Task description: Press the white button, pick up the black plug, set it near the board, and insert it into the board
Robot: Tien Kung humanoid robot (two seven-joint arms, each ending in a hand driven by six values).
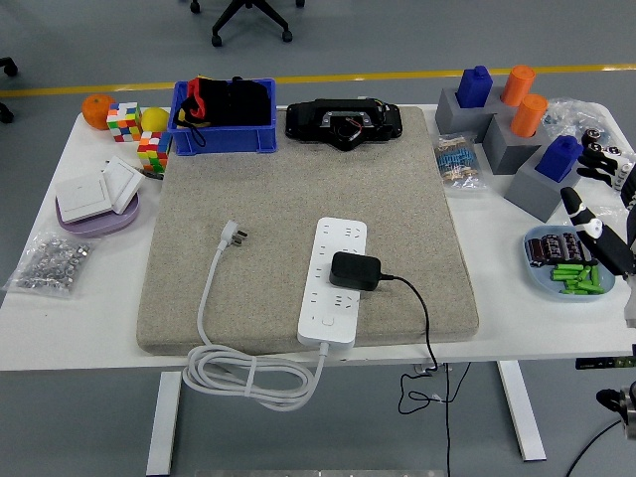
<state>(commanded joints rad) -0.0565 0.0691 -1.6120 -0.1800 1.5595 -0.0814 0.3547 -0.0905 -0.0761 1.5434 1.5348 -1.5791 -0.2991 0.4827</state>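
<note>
A grey floor with a yellow line runs behind the white bench [89, 328], most of which is covered by a beige felt mat [298, 214]. At the right edge of the view the right robot hand [602, 204], black with pale joints, hangs above the bench with its fingers [581, 211] spread and relaxed, holding nothing. Just below it sits a pale blue shallow dish [542, 280] with green sticks and dark cells inside. Beyond the hand stand grey blocks carrying blue and orange pegs [507, 114], and a small clear bag of parts [457, 161] lies beside them.

Well apart from the hand, near the mat's centre, lies the white power strip board [333, 283]. The black plug adapter [355, 270] sits seated on its middle sockets, its black cord [422, 318] trailing off the bench's near edge. The round white button [326, 320] shows at the strip's near end. The strip's own white cable [248, 376] coils over the front edge and ends in a loose white plug [235, 235] on the mat.

At the back rest a blue plastic bin [224, 117] and a black device [343, 123]; on the left, coloured cubes [134, 134] and an orange fruit [97, 111].
</note>
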